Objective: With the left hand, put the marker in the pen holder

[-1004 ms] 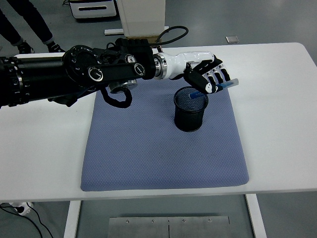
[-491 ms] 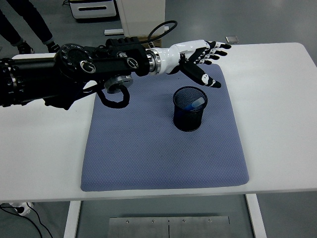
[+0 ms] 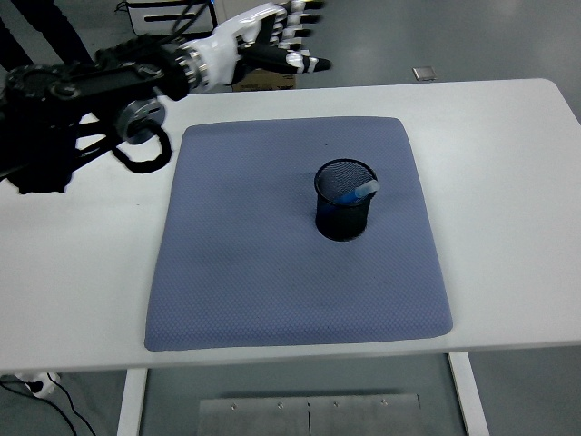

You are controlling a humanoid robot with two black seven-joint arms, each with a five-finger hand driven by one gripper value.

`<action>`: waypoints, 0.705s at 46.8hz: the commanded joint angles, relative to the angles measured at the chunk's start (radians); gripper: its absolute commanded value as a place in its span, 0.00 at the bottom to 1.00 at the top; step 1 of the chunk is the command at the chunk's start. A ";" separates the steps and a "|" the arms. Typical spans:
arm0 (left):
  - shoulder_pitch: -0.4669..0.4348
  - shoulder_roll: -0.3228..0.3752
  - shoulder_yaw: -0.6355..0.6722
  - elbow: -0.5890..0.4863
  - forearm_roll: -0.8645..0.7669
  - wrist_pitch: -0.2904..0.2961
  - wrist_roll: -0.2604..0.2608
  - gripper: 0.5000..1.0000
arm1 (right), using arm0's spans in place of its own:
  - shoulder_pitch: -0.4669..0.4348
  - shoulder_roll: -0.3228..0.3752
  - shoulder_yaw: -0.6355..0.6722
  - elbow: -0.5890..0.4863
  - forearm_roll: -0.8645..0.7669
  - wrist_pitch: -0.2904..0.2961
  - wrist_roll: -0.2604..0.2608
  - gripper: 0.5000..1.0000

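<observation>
A black mesh pen holder (image 3: pixel 345 201) stands upright on the blue-grey mat (image 3: pixel 272 272), right of its middle. The blue marker (image 3: pixel 355 193) leans inside the holder, its pale cap resting against the right rim. My left hand (image 3: pixel 281 36) is raised beyond the table's far edge at the upper left, well away from the holder. Its white and black fingers are spread and hold nothing. The black left arm (image 3: pixel 64 100) crosses the top left corner. The right arm is out of view.
The mat covers the middle of the white table (image 3: pixel 508 182). A small grey square (image 3: pixel 425 72) lies on the floor past the far edge. White equipment and a person's legs (image 3: pixel 41 27) show at the top left.
The marker left my hand and now sits in the holder. My left hand opened, then drew back up and to the left, away from the holder.
</observation>
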 commanded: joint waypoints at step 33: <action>0.516 0.059 -0.637 0.080 0.002 0.099 -0.074 1.00 | 0.000 0.001 0.000 0.000 0.000 0.000 0.000 1.00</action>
